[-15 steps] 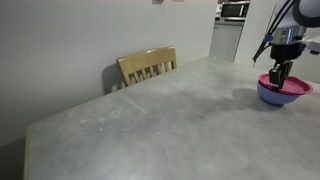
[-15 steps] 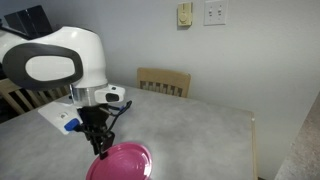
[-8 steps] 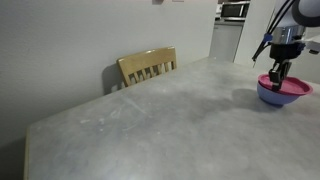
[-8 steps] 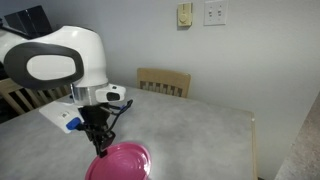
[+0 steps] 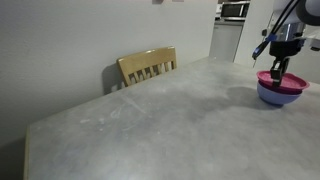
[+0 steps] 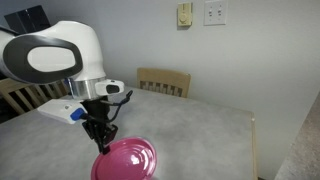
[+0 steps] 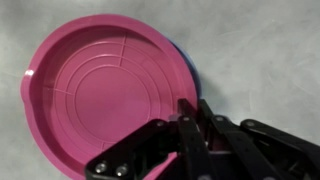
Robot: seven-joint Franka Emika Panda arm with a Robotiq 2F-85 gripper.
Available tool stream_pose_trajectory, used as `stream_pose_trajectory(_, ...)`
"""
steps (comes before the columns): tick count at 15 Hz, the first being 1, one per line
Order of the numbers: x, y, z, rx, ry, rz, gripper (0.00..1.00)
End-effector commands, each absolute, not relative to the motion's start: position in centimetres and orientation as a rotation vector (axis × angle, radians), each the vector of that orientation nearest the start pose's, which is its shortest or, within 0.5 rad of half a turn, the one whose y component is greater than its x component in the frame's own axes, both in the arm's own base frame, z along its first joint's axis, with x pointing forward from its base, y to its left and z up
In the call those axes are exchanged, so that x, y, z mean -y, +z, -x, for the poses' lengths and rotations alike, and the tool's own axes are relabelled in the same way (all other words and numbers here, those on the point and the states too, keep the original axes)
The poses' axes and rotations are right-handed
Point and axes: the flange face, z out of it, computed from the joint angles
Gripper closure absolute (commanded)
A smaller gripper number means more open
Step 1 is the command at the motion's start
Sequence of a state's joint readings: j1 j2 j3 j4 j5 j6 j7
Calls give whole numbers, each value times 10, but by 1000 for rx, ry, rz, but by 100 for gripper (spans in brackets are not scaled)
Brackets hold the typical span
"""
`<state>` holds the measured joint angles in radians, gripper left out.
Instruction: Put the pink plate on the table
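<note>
The pink plate (image 7: 100, 90) is held at its rim by the pincer (image 7: 188, 108), which is clamped shut on it. In the wrist view, one finger looks to be set inside the raised rim and the other outside. A rim pinch is probably used because the plate is too wide and too shallow to be grabbed any other way.

In an exterior view the plate is seen stacked on top of the bowl (image 5: 283, 98), close to an end edge of the worktop (image 5: 150, 120). It's well apart from the chair (image 5: 148, 66), which is pushed up against the long edge by the wall. So the plate can't be counted as placed yet. It has to be lifted clear of the bowl and set down on bare grey surface.

As for looks, a round, magenta-pink plastic dish is shown, with concentric rings and a few faint radial lines moulded into its floor. A dark bluish sliver, likely the bowl, can be made out just past the rim on the pincer side. Being held by one edge only, it could well be tipped while carried.
</note>
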<state>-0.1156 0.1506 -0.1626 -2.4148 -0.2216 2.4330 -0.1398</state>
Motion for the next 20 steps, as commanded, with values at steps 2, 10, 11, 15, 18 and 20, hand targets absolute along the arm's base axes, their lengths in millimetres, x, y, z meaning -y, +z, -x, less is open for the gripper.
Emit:
stream_pose_trajectory(2, 118, 264, -470, 183, 242, 3312, 97)
stream_pose_trajectory(10, 46, 295, -499, 433, 155, 3299, 97)
stream_pose_trajectory(11, 33, 299, -502, 472, 153, 3294, 97)
stream_pose_trajectory(15, -17, 306, -514, 585, 159, 3279, 97)
stream_pose_trajectory(18, -54, 308, -522, 589, 163, 3262, 97)
stream_pose_trajectory(20, -75, 308, -525, 537, 151, 3245, 97)
